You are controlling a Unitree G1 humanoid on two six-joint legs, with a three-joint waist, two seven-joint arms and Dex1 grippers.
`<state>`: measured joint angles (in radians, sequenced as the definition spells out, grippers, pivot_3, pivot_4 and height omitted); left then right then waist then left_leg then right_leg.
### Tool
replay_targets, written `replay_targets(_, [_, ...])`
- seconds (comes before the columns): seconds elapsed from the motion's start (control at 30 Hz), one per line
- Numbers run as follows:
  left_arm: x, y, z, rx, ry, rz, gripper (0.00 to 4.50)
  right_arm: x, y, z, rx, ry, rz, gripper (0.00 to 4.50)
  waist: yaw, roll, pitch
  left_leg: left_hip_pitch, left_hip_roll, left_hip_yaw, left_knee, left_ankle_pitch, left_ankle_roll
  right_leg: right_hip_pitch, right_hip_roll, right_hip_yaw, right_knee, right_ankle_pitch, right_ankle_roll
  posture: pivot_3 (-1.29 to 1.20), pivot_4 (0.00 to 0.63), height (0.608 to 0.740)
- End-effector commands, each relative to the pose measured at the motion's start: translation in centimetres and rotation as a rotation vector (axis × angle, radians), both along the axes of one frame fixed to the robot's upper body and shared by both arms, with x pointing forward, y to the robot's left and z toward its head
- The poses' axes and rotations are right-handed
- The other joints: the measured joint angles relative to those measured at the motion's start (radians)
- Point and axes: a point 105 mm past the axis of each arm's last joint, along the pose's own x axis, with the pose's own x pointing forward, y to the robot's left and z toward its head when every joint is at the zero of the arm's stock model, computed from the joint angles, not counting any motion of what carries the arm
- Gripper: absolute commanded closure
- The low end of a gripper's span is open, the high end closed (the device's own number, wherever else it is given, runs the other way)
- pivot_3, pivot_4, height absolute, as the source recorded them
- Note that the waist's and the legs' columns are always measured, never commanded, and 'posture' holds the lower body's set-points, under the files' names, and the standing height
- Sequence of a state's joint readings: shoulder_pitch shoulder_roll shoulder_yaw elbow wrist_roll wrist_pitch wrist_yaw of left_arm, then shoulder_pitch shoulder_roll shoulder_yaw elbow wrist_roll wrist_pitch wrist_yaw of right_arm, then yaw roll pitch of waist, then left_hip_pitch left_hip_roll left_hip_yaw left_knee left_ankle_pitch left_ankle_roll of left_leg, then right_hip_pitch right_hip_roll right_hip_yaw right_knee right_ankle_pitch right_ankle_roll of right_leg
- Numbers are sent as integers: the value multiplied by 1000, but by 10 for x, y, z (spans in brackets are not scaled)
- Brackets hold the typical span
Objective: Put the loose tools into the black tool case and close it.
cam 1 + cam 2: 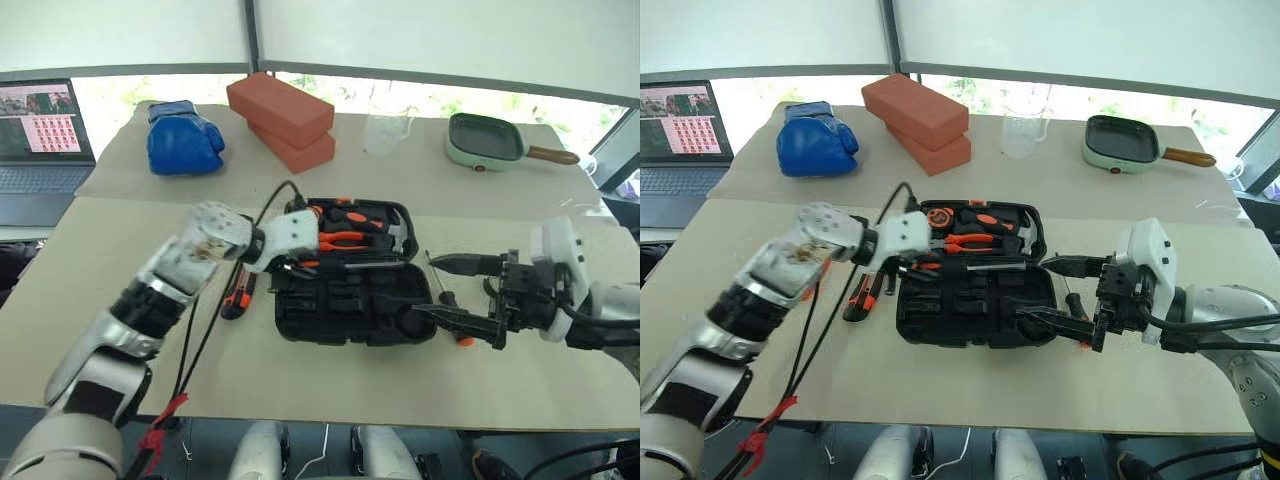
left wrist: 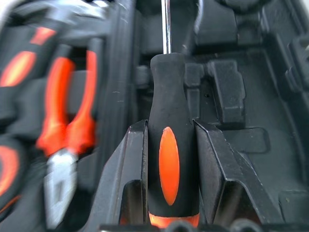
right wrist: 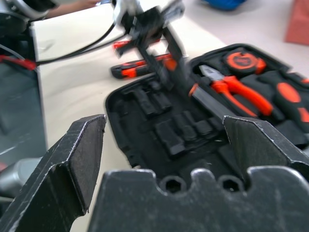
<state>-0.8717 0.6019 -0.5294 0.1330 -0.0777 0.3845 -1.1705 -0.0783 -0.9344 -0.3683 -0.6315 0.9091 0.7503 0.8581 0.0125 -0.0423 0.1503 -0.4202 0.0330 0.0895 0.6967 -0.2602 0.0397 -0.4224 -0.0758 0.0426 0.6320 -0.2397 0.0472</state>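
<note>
Now the left gripper (image 2: 166,193) clamps a black-and-orange screwdriver (image 2: 169,145) by its handle over the open black tool case (image 1: 345,320), shaft pointing away along the fingers. Right gripper (image 1: 470,295) hangs spread beside the case; head views add a utility knife (image 1: 237,295) lying left.

Case (image 1: 345,310) front half open from above; left claw (image 1: 300,262) over hinge; bricks (image 1: 281,120) well behind.

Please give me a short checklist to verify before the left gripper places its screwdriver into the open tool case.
1. Left gripper shut on the black-and-orange screwdriver: ok.
2. Black tool case open: ok.
3. Front slots of the case free: ok.
4. Right gripper open, holding nothing, beside the case: ok.
5. Utility knife waits on the table: ok.
6. Shaft lined up with its slot: cannot tell.
</note>
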Motion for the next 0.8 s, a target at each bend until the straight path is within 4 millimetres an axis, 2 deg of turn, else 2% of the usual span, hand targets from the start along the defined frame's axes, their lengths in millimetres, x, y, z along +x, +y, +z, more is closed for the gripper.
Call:
replay_targets(0.03, [15, -2, 8, 20, -63, 39, 3610, -6, 1, 10, 2, -46, -12, 0, -1, 0, 0, 0, 0, 0, 0, 0, 0, 0, 0, 0, 0, 0, 0, 0, 150, 738])
replay_targets(0.2, [24, -1, 3, 48, -58, 70, 3610, -9, 0, 8, -6, -45, -28, 0, 0, 0, 0, -1, 0, -2, 1, 0, 0, 0, 0, -1, 0, 0, 1, 0, 150, 738])
replay_targets(0.5, [22, 3, 5, 69, -71, 12, 3610, -6, 2, 9, 7, -55, -38, 0, 0, 0, 0, -2, 0, -2, 3, 0, 1, 0, 0, -1, 0, 1, 1, 0, 150, 738])
replay_targets(0.67, [16, 4, 13, 53, -35, -30, 3610, -6, 3, 6, 10, -49, -40, 0, 0, 0, 0, -2, 0, -2, 3, 0, 1, 0, 0, -1, 0, 1, 1, 0, 150, 738])
replay_targets(0.73, [17, 2, 23, 19, -34, -20, 2607, -6, 4, 5, 12, -44, -37, 0, 0, 0, 0, -2, 0, -2, 3, 0, 1, 0, 0, -1, 0, 1, 1, 0, 150, 738])
replay_targets(0.8, [16, 1, 34, -1, -43, -31, 1977, -8, 5, 3, 15, -39, -33, 0, 1, 0, 0, -2, 0, -3, 4, 0, 1, 0, 0, -1, 0, 1, 1, 0, 150, 738])
